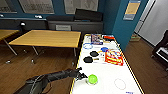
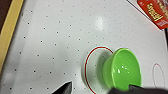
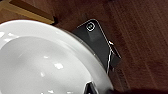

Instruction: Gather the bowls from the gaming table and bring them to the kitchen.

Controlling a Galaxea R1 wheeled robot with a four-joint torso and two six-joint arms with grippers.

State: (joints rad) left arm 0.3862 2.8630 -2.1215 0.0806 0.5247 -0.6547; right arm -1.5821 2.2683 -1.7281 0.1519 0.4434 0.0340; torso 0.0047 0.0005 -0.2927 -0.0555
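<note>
Bowls: a lime-green bowl (image 1: 92, 79) is sitting on the gaming table (image 1: 107, 86) near its yellow-rimmed left edge, just beside the left gripper (image 1: 82, 75); a white glossy bowl (image 3: 42, 62) is looming large in the right wrist view.
Left jaws: they are standing apart in the left wrist view, one dark fingertip (image 2: 63, 88) showing on the bare side of a red ring (image 2: 86, 67) marked on the table and another dark part crossing the green bowl's (image 2: 122, 70) rim; whether that part is touching the bowl is hard to tell.
Left arm pose: the left arm (image 1: 50, 77) is reaching in low from the near left, stretched almost level, its gripper end arriving over the table's edge and pointing at the green bowl.
Green bowl's seat: it is sitting upright partly over the red ring, the wrist camera looking down at an angle into its shiny inside.
Right jaws: I cannot tell how they are standing; whether the white bowl is being held is not plain either.
Right wrist surroundings: a dark glossy part (image 3: 100, 42) is sticking out from behind the white bowl, above a dark wooden floor (image 3: 140, 30).
Farther along the table: a red-and-white printed box (image 1: 114, 57), two black discs (image 1: 88, 59), a blue disc (image 1: 104, 49) and a blue ring (image 1: 87, 46) are lying well beyond the green bowl.
Cut off: the table's near end is running out of the head view.
Room: a plain wooden table (image 1: 47, 38) is standing to the left, and a teal pillar (image 1: 122, 22) is rising at the table's far right.
</note>
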